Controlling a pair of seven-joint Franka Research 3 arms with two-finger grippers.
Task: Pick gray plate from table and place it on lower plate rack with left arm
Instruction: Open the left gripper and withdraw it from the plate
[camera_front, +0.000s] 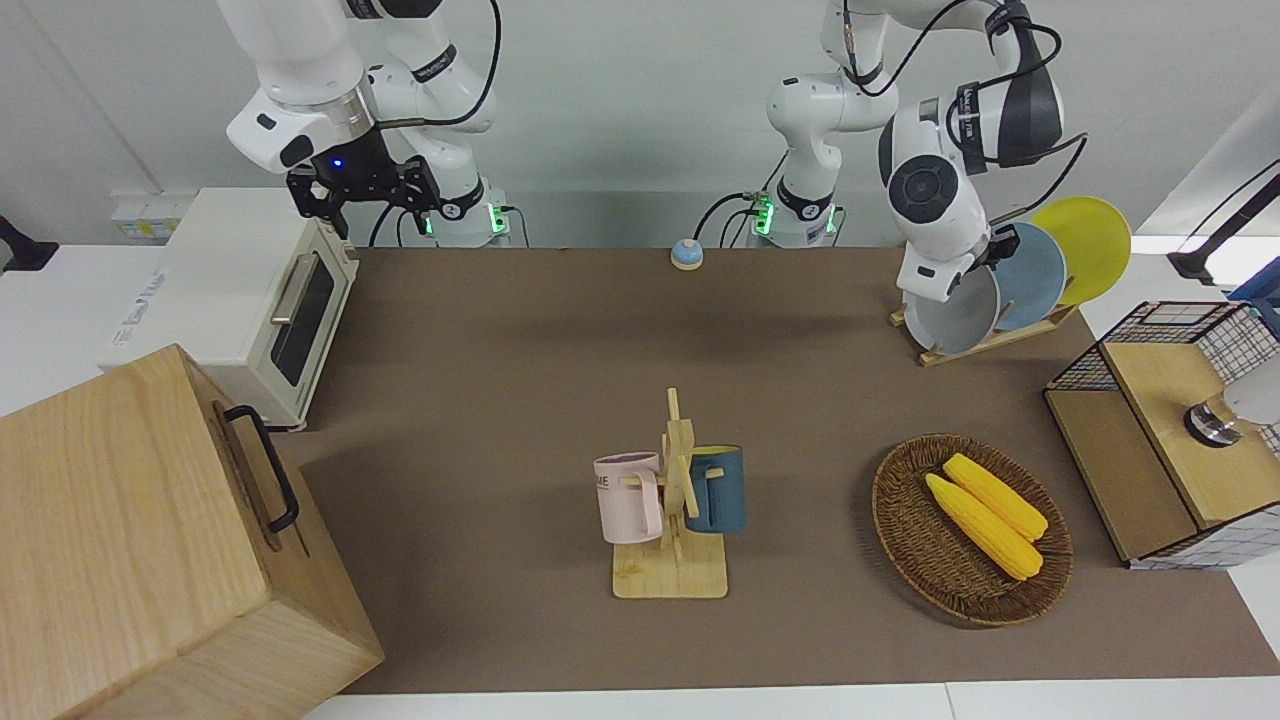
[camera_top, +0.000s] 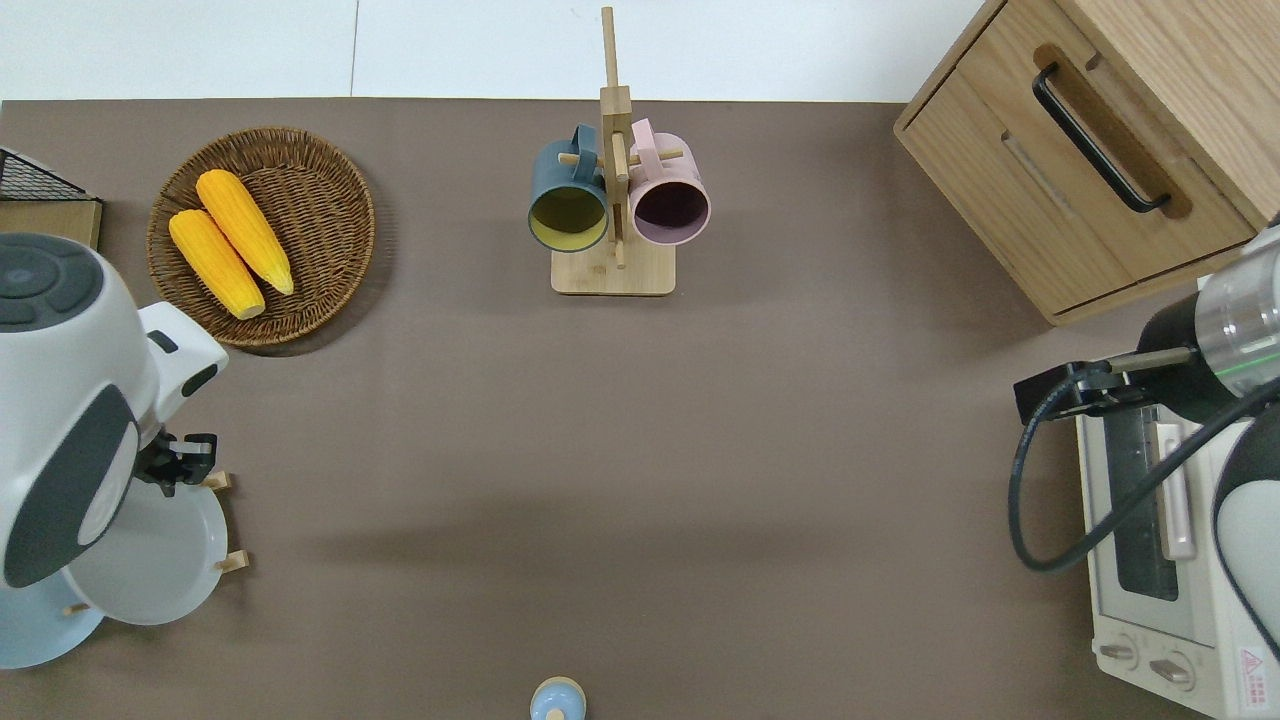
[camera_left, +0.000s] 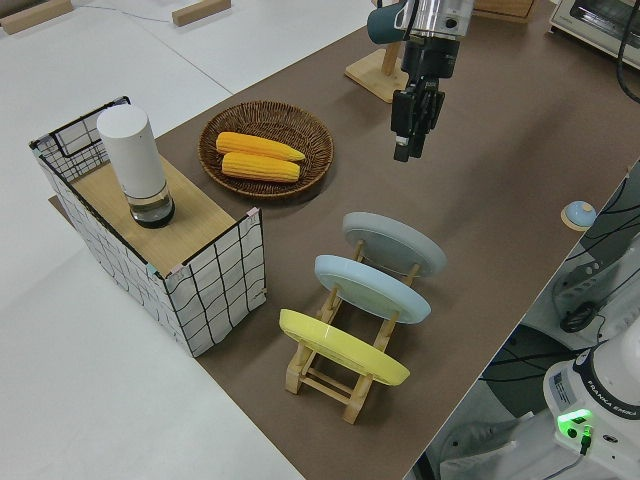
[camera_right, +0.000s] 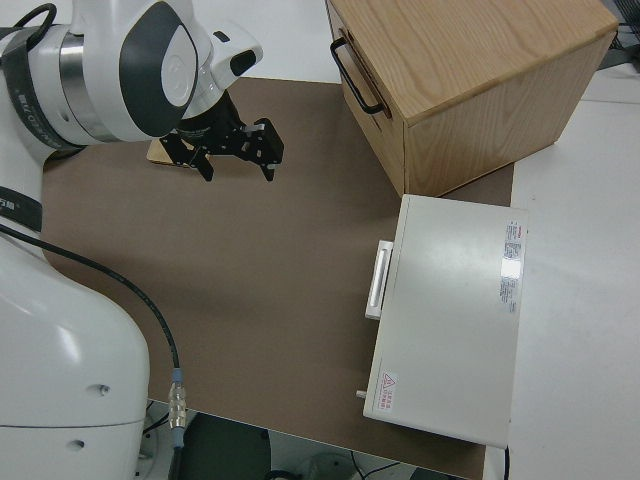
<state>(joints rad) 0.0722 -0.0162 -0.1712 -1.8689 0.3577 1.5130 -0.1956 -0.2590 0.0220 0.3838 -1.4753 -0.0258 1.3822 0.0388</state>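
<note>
Standing in the rack: the gray plate (camera_left: 395, 243), round and smooth with a low raised rim, leaned on edge in the end slot of the lower plate rack (camera_left: 330, 375), the slot farthest from the robots.
Rack: slanted light-wood rails with upright pegs, by the corner of the table (camera_top: 800, 450) at the left arm's end, close to the edge nearest the robots.
Neighbours in the rack: a sky-blue plate (camera_left: 372, 288) in the middle slot and a yellow plate (camera_left: 340, 348) in the slot nearest the robots, each apart from the next.
Left gripper (camera_left: 404, 152): pointing down, over the rack's end peg just beside the gray plate's rim, its black fingers slightly apart and gripping nothing.
Right gripper (camera_right: 240, 172): parked, fingers spread.
Table surface: a dull brown matte mat.
Mug tree (camera_top: 613, 200): pale wood on a square base, toward the edge farthest from the robots, with a pink mug (camera_front: 628, 497) and a dark blue mug (camera_front: 718, 488) hung on its pegs.
Basket (camera_top: 330, 180): round, shallow, dark woven wicker, farther from the robots than the rack, holding two ribbed yellow corn cobs (camera_top: 245, 230) side by side.
</note>
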